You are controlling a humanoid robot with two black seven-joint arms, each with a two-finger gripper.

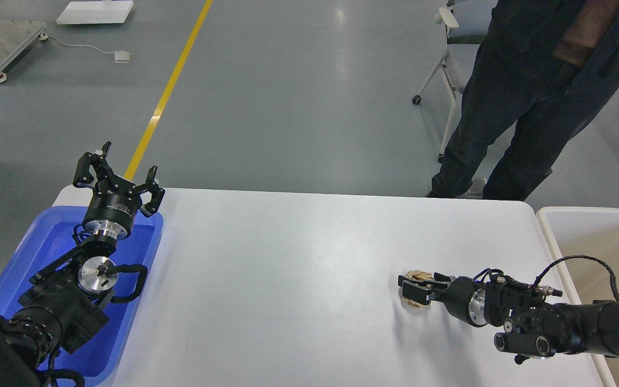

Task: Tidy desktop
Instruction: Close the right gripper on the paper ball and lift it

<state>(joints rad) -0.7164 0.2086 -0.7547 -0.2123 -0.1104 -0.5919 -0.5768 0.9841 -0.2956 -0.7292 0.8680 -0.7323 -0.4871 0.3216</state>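
The desktop is a glossy white tabletop with rounded corners filling the lower middle of the head view. My right gripper lies low over its right part, its fingers closed around a small crumpled tan-brown scrap that touches the desktop. My left gripper is held up over the far end of the blue plastic tray at the desktop's left edge. Its fingers are spread apart and hold nothing.
A beige-white bin stands just off the desktop's right edge, beside my right arm. A person in dark trousers stands behind the far right corner, with a wheeled chair behind. A yellow floor line runs away.
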